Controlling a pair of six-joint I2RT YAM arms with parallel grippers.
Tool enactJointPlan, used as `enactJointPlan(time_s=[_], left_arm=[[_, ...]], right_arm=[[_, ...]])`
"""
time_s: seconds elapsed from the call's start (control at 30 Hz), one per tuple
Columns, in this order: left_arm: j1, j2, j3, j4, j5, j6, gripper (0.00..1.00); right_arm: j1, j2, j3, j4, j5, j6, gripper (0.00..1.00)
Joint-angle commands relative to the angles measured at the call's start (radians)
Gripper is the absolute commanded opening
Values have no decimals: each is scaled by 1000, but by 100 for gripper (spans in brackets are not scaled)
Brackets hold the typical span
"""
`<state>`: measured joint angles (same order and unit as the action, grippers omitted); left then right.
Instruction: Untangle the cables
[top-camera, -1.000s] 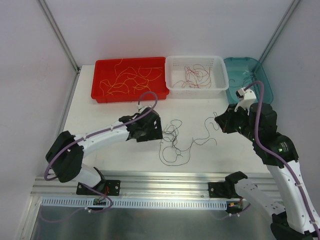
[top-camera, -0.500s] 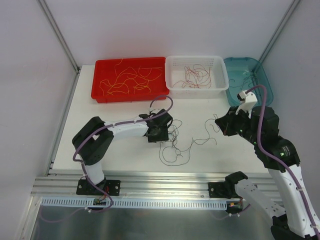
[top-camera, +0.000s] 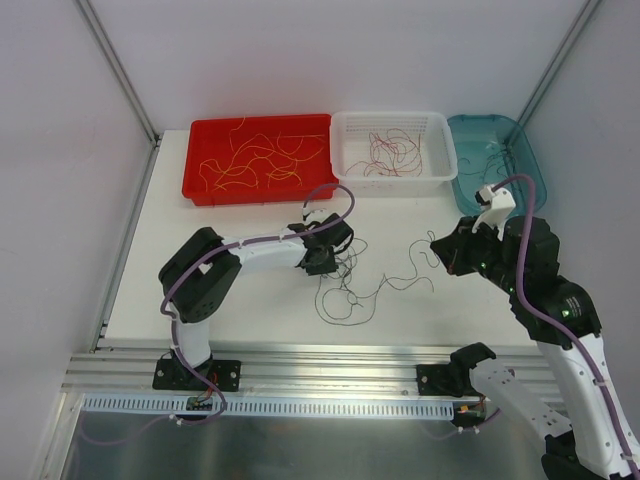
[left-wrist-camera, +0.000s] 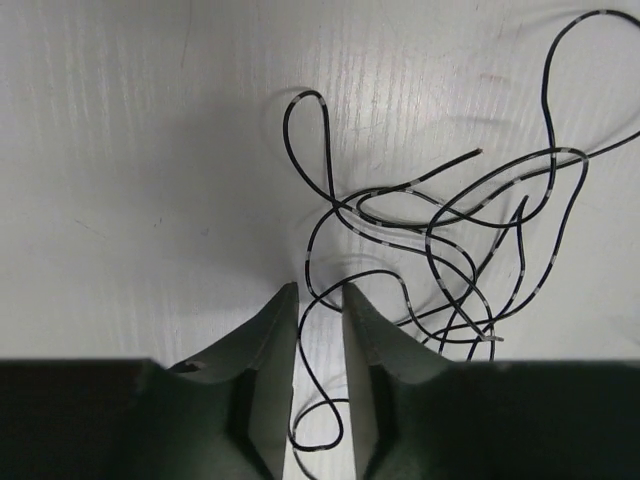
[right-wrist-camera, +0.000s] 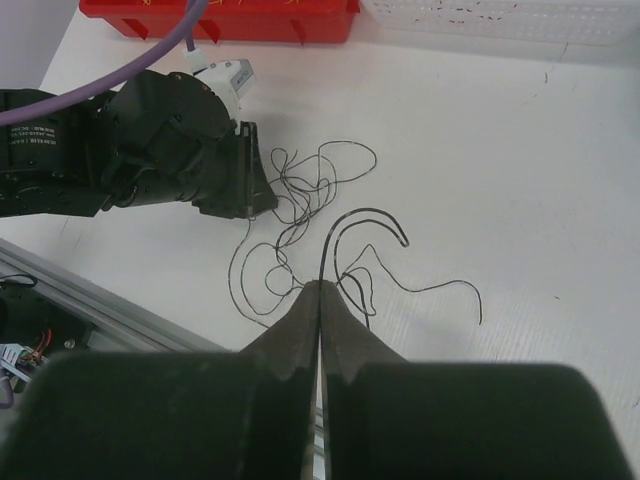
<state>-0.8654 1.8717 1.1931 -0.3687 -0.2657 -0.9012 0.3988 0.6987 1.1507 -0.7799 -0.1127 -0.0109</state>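
Cables (top-camera: 347, 272) on table (top-camera: 220, 225), before three bins (top-camera: 392, 114); left end effector (top-camera: 326, 264) beside.

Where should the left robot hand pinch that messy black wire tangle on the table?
Probably the strands at the left edge of the black tangle, coming straight down from above. Two cross there, so more than one wire may get pinched. The left gripper straddles them, jaws slightly apart.
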Motion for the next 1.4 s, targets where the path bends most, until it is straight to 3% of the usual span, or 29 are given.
enactJointPlan(time_s=[0.0, 0.03, 0.1, 0.2, 0.5, 0.57, 0.8, 1.1, 1.23, 1.37], left_arm=[[-7, 60, -13, -30, -55, 1, 20], [-6, 57, -16, -39, -62, 1, 10], [12, 40, -27, -55, -99, 16, 1], [58, -12, -64, -88, -138, 53, 0], [465, -210, -127, -188, -254, 252, 0], [561, -241, -121, -205, -251, 289, 0], [745, -397, -78, -246, -334, 422, 0], [836, -534, -99, -248, -452, 556, 0], [842, -574, -121, -243, -322, 561, 0], [836, -614, -150, -228, -45, 576, 3]], right_arm=[[-5, -13, -2, -15, 5, -12, 1], [-5, -16, 3, -19, 31, -17, 1], [-6, -25, 17, -45, 76, -35, 1], [-5, -36, 40, -88, 197, -57, 1], [-5, -47, 135, -229, 660, -104, 1], [-5, -48, 144, -242, 709, -110, 1], [-6, -48, 222, -289, 850, -107, 1], [-6, -19, 179, -279, 759, -95, 1], [-5, -1, 97, -211, 595, -64, 1], [-5, 28, 46, -128, 331, -40, 1]])
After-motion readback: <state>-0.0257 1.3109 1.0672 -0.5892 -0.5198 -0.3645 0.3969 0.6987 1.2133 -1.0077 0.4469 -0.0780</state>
